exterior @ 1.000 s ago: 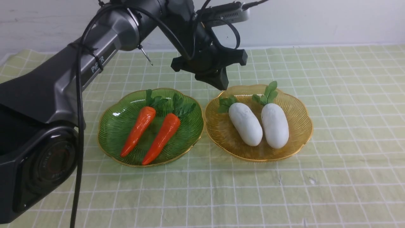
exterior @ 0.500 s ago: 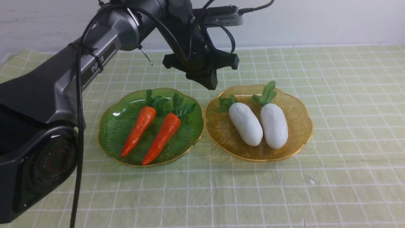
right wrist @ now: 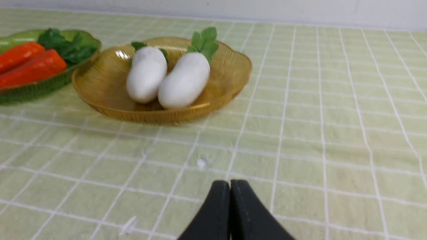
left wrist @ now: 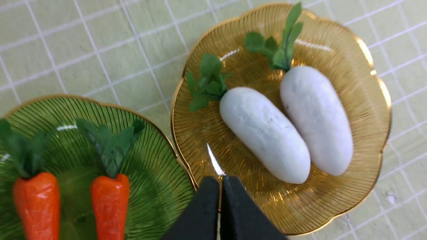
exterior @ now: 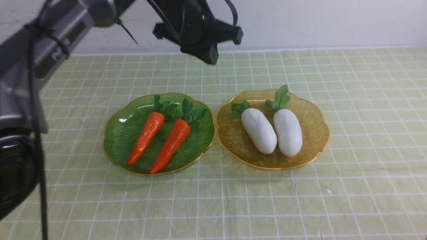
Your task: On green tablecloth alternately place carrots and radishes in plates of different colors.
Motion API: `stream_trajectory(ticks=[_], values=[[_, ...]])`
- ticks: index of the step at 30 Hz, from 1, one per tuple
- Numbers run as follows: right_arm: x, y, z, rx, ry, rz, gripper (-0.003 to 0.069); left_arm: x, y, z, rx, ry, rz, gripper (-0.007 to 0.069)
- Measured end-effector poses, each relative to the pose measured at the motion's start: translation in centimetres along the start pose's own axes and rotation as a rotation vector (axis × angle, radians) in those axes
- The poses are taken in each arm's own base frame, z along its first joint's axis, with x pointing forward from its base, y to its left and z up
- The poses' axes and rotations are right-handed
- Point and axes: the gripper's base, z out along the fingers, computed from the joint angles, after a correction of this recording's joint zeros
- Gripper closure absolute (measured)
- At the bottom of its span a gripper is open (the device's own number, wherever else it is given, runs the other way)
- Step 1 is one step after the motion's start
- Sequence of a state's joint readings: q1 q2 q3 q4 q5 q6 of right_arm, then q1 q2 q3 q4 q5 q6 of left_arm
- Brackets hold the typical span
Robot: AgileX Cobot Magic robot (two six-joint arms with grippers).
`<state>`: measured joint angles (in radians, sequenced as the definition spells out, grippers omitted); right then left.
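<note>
1. Carrots: two glossy orange carrots (exterior: 160,141) lie side by side in the green plate (exterior: 115,138), leafy tops pointing away from the robot, tips toward it.
2. Radishes: two white radishes (exterior: 272,131) lie side by side, touching, in the amber plate (exterior: 315,115), green tops also pointing away.
3. Both plates sit just beside each other, rims nearly touching, on the green tablecloth (exterior: 350,186), green plate on the robot's left.
4. Left gripper (exterior: 208,56) hangs high above the cloth behind the gap between the plates, jaws pressed together and holding nothing.
5. Right gripper (right wrist: 230,200) is well above bare cloth, away from the amber plate, also closed and empty; it does not show in the front view.
6. Judgement: sorting looks complete, each vegetable type in its own plate.
7. To finish well, the left arm should lift clear straight up and back, keeping its cable and jaws away from the plate rims, so the light plates and the touching radishes are not nudged.
</note>
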<state>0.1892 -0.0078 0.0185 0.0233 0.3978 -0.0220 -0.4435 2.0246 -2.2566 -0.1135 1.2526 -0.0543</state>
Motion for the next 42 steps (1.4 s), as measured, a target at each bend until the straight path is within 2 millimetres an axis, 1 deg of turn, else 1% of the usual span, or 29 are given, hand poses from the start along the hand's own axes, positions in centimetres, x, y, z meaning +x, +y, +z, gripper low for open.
stream_trajectory(ticks=[1, 3, 6, 9, 11, 12, 13, 15, 16, 19, 21, 25, 26, 27, 30, 32, 33, 35, 37, 38, 39, 40, 42], values=[[0.0, 0.0, 0.0, 0.004, -0.001, 0.001, 0.0674, -0.1, -0.1, -1.0, 0.002, -0.019, 0.008, 0.0632], [0.0, -0.2, 0.0, 0.027, -0.001, 0.006, 0.0674, -0.1, -0.5, -4.8, 0.006, -0.087, 0.043, 0.0632], [0.0, -0.4, 0.0, 0.066, 0.000, 0.015, 0.0674, 0.9, -0.9, -9.3, 0.010, -0.144, 0.062, 0.0632], [0.0, -0.6, 0.0, 0.103, 0.000, 0.024, 0.0674, 2.6, -0.8, -11.6, -0.015, -0.139, 0.093, 0.0632], [0.0, -0.7, 0.0, 0.123, 0.001, 0.028, 0.0674, 4.2, -0.5, -13.2, -0.054, -0.134, 0.127, 0.0632], [0.0, -0.7, 0.0, 0.129, 0.001, 0.029, 0.0674, 4.8, -0.3, -14.0, -0.082, -0.133, 0.146, 0.0632], [0.0, -0.7, 0.0, 0.130, 0.001, 0.029, 0.0674, 5.8, 0.0, -15.2, -0.124, -0.140, 0.166, 0.0632], [0.0, -0.7, 0.0, 0.130, 0.001, 0.029, 0.0674, 7.2, 0.6, -16.6, -0.193, -0.140, 0.183, 0.0632], [0.0, -0.7, 0.0, 0.131, 0.001, 0.029, 0.0674, 8.2, 0.9, -17.6, -0.225, -0.146, 0.184, 0.0632], [0.0, -0.8, -0.1, 0.150, 0.001, 0.034, 0.0674, 10.3, 1.3, -19.4, -0.273, -0.157, 0.169, 0.0632], [0.0, -0.9, -0.1, 0.163, 0.002, 0.037, 0.0674, 11.6, 1.5, -20.2, -0.282, -0.160, 0.162, 0.0632], [0.0, -1.0, -0.1, 0.180, 0.002, 0.040, 0.0674, 15.4, 1.7, -22.0, -0.289, -0.167, 0.141, 0.0632], [0.0, -1.0, -0.1, 0.180, 0.002, 0.040, 0.0674, 16.1, 1.7, -22.2, -0.288, -0.170, 0.128, 0.0632], [0.0, -1.0, -0.1, 0.180, 0.002, 0.040, 0.0674, 17.3, 1.8, -22.9, -0.286, -0.184, 0.113, 0.0632], [0.0, -1.0, -0.1, 0.181, 0.002, 0.041, 0.0674, 20.2, 1.9, -23.6, -0.282, -0.194, 0.066, 0.0632], [0.0, -1.0, -0.1, 0.181, 0.002, 0.041, 0.0674, 22.5, 2.1, -24.4, -0.277, -0.219, 0.033, 0.0632], [0.0, -1.0, -0.1, 0.181, 0.002, 0.041, 0.0674, 23.2, 2.1, -24.3, -0.276, -0.214, 0.021, 0.0632], [0.0, -1.0, -0.1, 0.181, 0.002, 0.041, 0.0674, 25.9, 2.4, -24.4, -0.272, -0.224, -0.012, 0.0632], [0.0, -1.0, -0.1, 0.181, 0.002, 0.041, 0.0674, 28.5, 2.6, -24.1, -0.268, -0.227, -0.041, 0.0632], [0.0, -1.0, -0.1, 0.181, 0.002, 0.041, 0.0674, 30.6, 2.9, -23.4, -0.264, -0.238, -0.058, 0.0632], [0.0, -1.0, -0.1, 0.181, 0.002, 0.041, 0.0674, 32.2, 3.1, -22.7, -0.257, -0.263, -0.070, 0.0632], [0.0, -1.0, -0.1, 0.181, 0.002, 0.041, 0.0674, 32.9, 3.1, -22.6, -0.253, -0.286, -0.072, 0.0632], [0.0, -1.0, -0.1, 0.181, 0.002, 0.041, 0.0674, 35.3, 3.6, -20.5, -0.240, -0.376, -0.073, 0.0632]])
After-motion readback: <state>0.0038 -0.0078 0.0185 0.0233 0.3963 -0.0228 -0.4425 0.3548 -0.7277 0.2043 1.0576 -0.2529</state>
